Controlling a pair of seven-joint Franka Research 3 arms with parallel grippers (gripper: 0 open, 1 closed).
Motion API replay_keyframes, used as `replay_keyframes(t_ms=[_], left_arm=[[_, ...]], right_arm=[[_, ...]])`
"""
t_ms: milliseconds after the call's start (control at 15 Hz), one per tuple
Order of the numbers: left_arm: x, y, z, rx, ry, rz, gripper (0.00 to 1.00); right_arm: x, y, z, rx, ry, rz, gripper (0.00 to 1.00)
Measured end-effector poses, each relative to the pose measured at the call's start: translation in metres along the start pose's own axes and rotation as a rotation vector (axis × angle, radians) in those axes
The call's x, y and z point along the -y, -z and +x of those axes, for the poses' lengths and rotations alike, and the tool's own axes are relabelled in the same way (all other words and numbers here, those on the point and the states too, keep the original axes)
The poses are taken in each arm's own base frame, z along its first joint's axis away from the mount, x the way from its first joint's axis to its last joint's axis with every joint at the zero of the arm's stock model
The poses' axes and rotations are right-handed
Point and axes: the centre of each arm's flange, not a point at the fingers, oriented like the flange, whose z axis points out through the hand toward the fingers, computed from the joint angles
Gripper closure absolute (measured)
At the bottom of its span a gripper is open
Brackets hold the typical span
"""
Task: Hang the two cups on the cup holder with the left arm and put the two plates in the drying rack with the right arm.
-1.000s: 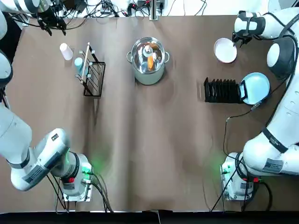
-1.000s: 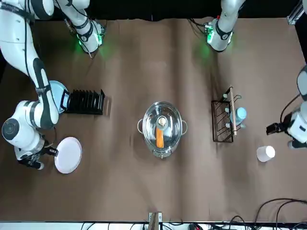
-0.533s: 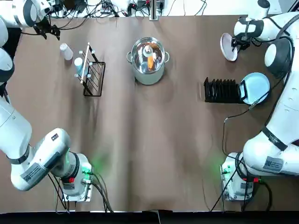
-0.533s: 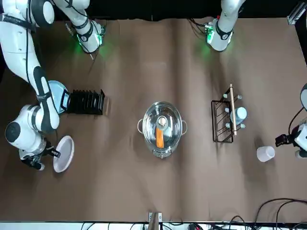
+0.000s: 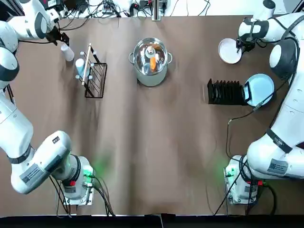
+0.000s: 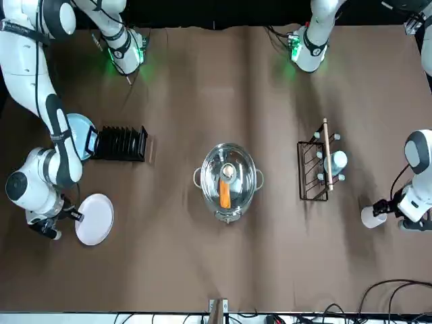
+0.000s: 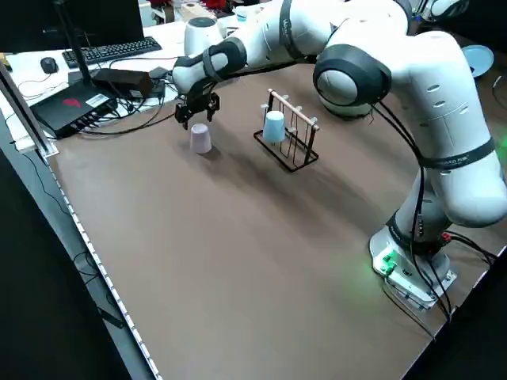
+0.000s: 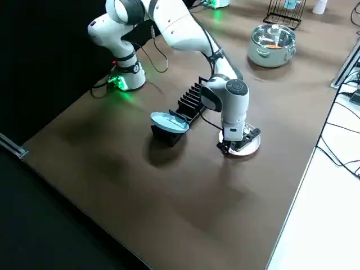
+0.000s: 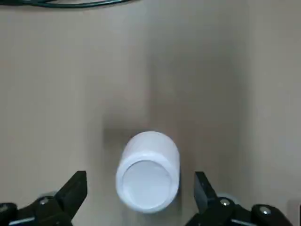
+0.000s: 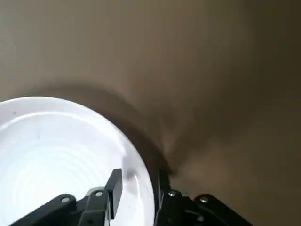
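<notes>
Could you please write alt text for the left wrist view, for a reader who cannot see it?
A white cup stands upside down on the brown table, between the open fingers of the left gripper, which touch nothing.

Blue cup (image 5: 79, 65) half hidden by holder (image 5: 93, 73)

White cup (image 5: 67, 52) stands upside down on the table, just beside the small wire cup holder (image 5: 94, 73); light blue cup (image 5: 80, 66) hangs on the holder. White plate (image 5: 229, 51) lies near the table's far right corner. Light blue plate (image 5: 259, 89) stands tilted at the right end of the black drying rack (image 5: 225, 92).
</notes>
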Motion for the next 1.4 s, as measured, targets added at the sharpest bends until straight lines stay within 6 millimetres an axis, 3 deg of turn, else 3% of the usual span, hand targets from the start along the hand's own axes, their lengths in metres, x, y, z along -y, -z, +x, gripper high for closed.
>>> replay_keyframes(t_ms=[67, 267, 467, 600, 667, 800, 867, 933, 1133, 1267, 1400], left_arm=[[-0.002, -0.005, -0.001, 0.003, -0.002, -0.006, 0.00], [-0.002, -0.024, -0.004, 0.001, 0.005, -0.025, 0.01], [0.000, -0.038, -0.007, -0.008, 0.013, -0.039, 0.03], [0.001, -0.040, -0.008, -0.006, 0.015, -0.041, 0.12], [0.001, -0.041, -0.009, -0.005, 0.016, -0.042, 0.13], [0.002, -0.040, -0.008, -0.009, 0.018, -0.041, 0.30], [0.002, -0.040, -0.008, -0.009, 0.021, -0.041, 0.31], [0.002, -0.040, -0.008, -0.009, 0.023, -0.041, 0.32], [0.002, -0.034, -0.005, -0.014, 0.063, -0.039, 0.32], [-0.005, -0.014, 0.000, 0.000, 0.148, -0.032, 0.32], [-0.024, 0.022, 0.008, 0.031, 0.248, -0.017, 0.32]], right_arm=[[0.000, 0.000, 0.000, 0.001, -0.002, 0.001, 0.63], [0.002, 0.001, 0.000, 0.004, -0.005, 0.007, 0.93], [0.006, 0.013, 0.003, 0.013, 0.000, 0.009, 0.96], [0.010, 0.028, 0.005, 0.028, 0.008, 0.009, 0.96], [0.013, 0.041, 0.007, 0.026, 0.017, 0.011, 0.96], [0.022, 0.076, 0.009, 0.026, 0.085, 0.011, 0.96], [0.025, 0.096, 0.008, 0.031, 0.124, 0.012, 0.96], [0.026, 0.139, 0.003, 0.057, 0.204, -0.007, 0.96], [0.016, 0.190, -0.009, 0.098, 0.291, -0.098, 0.96], [0.014, 0.215, -0.019, 0.137, 0.335, -0.169, 0.96], [0.015, 0.232, -0.032, 0.189, 0.368, -0.240, 0.96]])
